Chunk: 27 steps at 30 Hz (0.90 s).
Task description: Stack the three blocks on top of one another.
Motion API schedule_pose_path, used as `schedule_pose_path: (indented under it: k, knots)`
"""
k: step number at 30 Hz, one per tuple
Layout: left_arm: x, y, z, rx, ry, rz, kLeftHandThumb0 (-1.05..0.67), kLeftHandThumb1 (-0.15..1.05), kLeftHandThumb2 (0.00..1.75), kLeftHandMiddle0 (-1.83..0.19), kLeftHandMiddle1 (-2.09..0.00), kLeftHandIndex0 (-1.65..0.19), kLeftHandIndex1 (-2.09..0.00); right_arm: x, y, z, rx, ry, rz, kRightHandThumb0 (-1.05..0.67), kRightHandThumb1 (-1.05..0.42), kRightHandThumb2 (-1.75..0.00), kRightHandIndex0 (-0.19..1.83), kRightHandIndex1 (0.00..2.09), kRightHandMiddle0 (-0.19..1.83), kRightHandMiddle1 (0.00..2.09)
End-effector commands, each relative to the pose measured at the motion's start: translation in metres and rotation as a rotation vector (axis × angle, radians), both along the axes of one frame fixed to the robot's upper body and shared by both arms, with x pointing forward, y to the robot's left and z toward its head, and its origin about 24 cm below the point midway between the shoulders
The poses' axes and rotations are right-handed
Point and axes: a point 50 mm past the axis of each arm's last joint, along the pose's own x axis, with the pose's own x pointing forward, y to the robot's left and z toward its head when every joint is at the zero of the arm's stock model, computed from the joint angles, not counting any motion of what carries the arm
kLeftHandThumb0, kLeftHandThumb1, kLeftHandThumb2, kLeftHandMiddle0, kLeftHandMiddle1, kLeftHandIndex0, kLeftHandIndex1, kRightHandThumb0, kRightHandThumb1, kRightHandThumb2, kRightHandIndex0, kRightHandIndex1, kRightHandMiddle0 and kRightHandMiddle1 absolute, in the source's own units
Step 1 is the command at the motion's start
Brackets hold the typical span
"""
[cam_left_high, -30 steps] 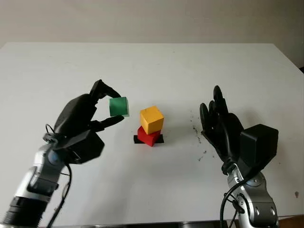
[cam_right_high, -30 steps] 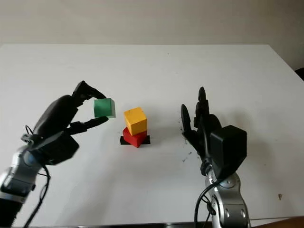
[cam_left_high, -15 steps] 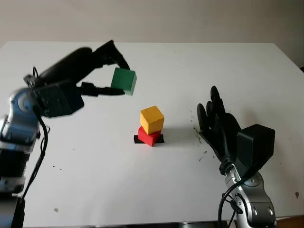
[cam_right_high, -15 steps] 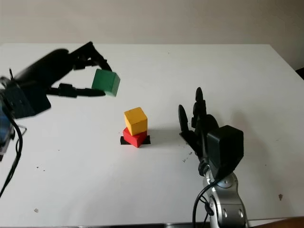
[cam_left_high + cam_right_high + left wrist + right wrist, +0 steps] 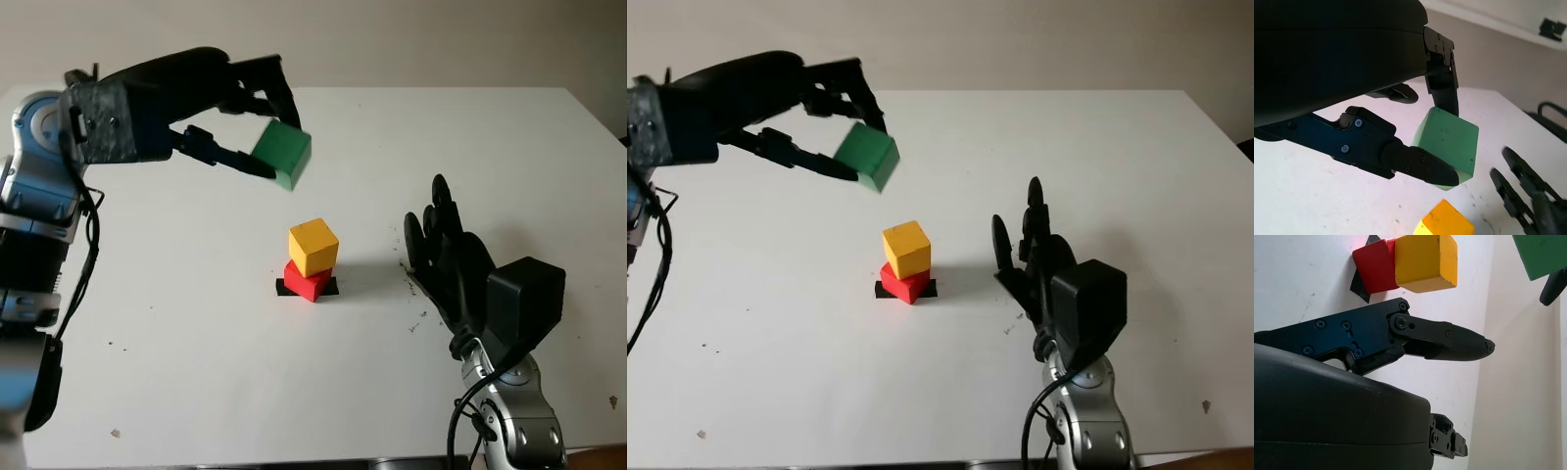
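Holding the green block pinched in my left hand, I am hovering it at upper centre, above and slightly left of the yellow block sitting on the red block. My right hand is waiting open at lower right over the white surface.

One block sits on another mid-table — a third held above-left, open right hand to their right.
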Motion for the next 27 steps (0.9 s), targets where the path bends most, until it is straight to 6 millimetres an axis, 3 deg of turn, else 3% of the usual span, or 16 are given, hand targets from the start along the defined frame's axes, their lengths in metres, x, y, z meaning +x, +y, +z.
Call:
schedule_pose_path:
  k: [1,3,7,9,13,16,27]
  knots:
    - [0.001,-0.007,0.01,-0.01,0.006,-0.028,-0.44,1.05,0.14,-0.39,-0.05,-0.4,-1.26,0.001,0.0,0.004,0.001,-0.027,0.001,-0.64,-1.05,-0.57,-0.19,0.0,-0.18,0.03]
    - [0.001,-0.01,0.008,-0.028,0.052,-0.043,-0.44,1.05,0.14,-0.39,-0.05,-0.4,-1.27,0.001,0.0,0.004,0.004,-0.028,0.002,-0.65,-1.05,-0.57,-0.19,0.0,-0.19,0.04]
    - [0.003,-0.017,-0.001,-0.043,0.148,-0.061,-0.43,1.05,0.17,-0.35,-0.04,-0.24,-1.65,0.001,0.0,0.004,-0.006,-0.027,-0.001,-0.66,-1.05,-0.57,-0.19,0.0,-0.19,0.04]
    - [0.005,-0.02,-0.009,-0.047,0.181,-0.071,-0.43,1.05,0.18,-0.31,-0.04,-0.2,-1.73,0.001,0.0,0.004,-0.006,-0.028,-0.001,-0.65,-1.05,-0.57,-0.19,0.0,-0.19,0.04]
    - [0.007,-0.025,-0.023,-0.048,0.23,-0.089,-0.39,1.05,0.18,-0.25,-0.03,-0.18,-1.67,0.002,0.001,0.004,-0.003,-0.031,-0.004,-0.65,-1.05,-0.56,-0.19,0.0,-0.18,0.05]
    - [0.006,-0.028,-0.029,-0.009,0.222,-0.092,-0.41,1.05,0.21,-0.22,-0.04,-0.16,-1.82,0.002,0.001,0.004,-0.014,-0.028,-0.006,-0.67,-1.05,-0.56,-0.19,0.0,-0.18,0.05]
    - [0.006,-0.029,-0.035,0.0,0.23,-0.126,-0.44,1.05,0.27,-0.22,-0.05,-0.15,-1.86,0.0,0.002,0.002,0.004,-0.023,-0.005,-0.66,-1.05,-0.56,-0.19,0.0,-0.19,0.05]
